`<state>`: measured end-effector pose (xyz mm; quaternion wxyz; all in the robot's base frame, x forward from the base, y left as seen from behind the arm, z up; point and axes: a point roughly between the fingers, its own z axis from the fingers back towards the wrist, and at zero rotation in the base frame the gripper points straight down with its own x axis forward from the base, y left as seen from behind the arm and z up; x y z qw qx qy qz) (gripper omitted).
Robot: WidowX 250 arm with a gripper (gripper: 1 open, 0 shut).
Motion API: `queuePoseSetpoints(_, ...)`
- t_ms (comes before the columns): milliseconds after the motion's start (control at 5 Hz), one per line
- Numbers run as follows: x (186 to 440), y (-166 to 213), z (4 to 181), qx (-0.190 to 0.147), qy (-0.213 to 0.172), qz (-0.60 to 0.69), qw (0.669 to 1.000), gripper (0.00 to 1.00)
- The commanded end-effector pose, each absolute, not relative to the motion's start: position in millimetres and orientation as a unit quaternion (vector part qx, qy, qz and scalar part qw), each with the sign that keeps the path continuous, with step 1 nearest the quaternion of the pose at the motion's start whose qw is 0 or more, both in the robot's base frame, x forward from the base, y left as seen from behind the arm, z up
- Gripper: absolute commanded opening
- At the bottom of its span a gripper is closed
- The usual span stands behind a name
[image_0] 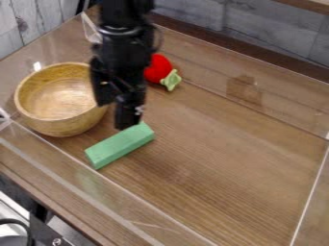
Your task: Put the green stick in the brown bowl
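The green stick (119, 145) lies flat on the wooden table, slanting from lower left to upper right, just right of the brown bowl (58, 96). The bowl is round, light wood, and holds nothing. My black gripper (113, 111) points down and hangs just above the stick's upper right end, beside the bowl's right rim. Its fingers (126, 115) stand apart with nothing between them. The arm covers part of the bowl's right rim.
A red ball (160, 67) with a small green-yellow piece (171, 81) lies behind the gripper. A clear plastic wall (77, 183) runs around the table's edges, with a clear stand (80, 24) at the back left.
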<state>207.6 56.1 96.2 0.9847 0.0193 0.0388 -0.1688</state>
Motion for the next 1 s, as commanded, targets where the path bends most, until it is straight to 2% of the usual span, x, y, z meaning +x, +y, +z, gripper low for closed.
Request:
queuePoseSetpoints(0,203,66,96.7,0.033,0.01,-0.188,0.982,1.0)
queuePoseSetpoints(800,200,75,53.3,0.029,0.001,-0.214,0.976,1.0)
